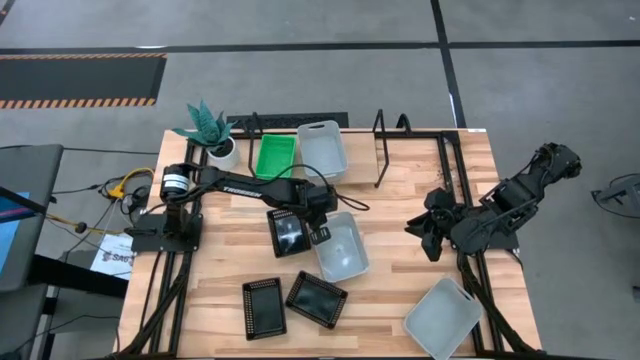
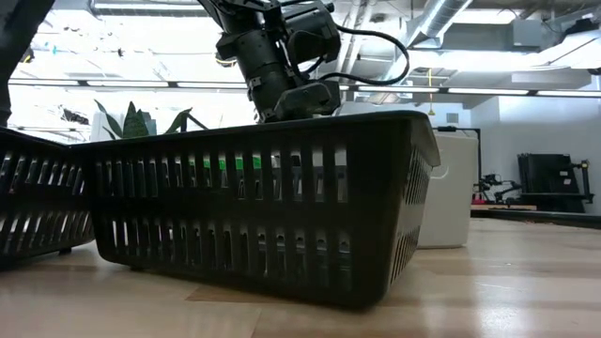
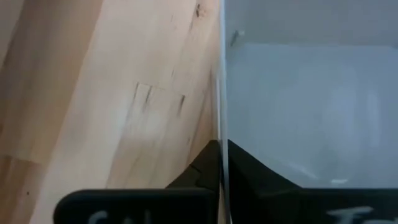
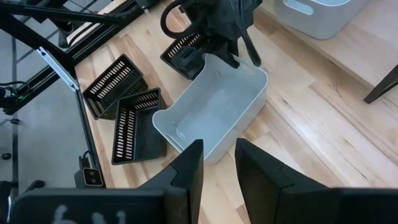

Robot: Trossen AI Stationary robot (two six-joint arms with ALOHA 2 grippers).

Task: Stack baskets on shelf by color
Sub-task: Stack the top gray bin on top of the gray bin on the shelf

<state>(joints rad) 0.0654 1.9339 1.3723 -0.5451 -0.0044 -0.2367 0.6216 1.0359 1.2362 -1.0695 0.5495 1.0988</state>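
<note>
My left gripper (image 1: 320, 230) stands mid-table, shut on a translucent white basket (image 1: 342, 247). A black mesh basket (image 1: 287, 232) lies right beside it, toward the table's left. Two more black baskets (image 1: 263, 308) (image 1: 316, 298) sit near the front edge, and another white basket (image 1: 443, 317) is at the near right. On the shelf (image 1: 410, 150) at the far side stand a green basket (image 1: 275, 157) and a white basket (image 1: 322, 150). My right gripper (image 4: 217, 165) waits open above the table's right side, touching nothing. My left gripper holds the white basket by the rim of one wall (image 3: 221, 93), on the basket's far-left side. One finger (image 3: 261, 180) is inside the basket and one finger (image 3: 199, 171) outside. The fingers come from above, pointing down. The basket stays open side up; I cannot tell whether its bottom is off the table.
A potted plant (image 1: 210, 132) stands at the far left corner, next to the shelf's black wire end loop (image 1: 255, 125); another loop (image 1: 385, 150) rises at the shelf's right end. In the low view a black basket (image 2: 263, 225) fills the foreground. Bare tabletop lies between the two arms.
</note>
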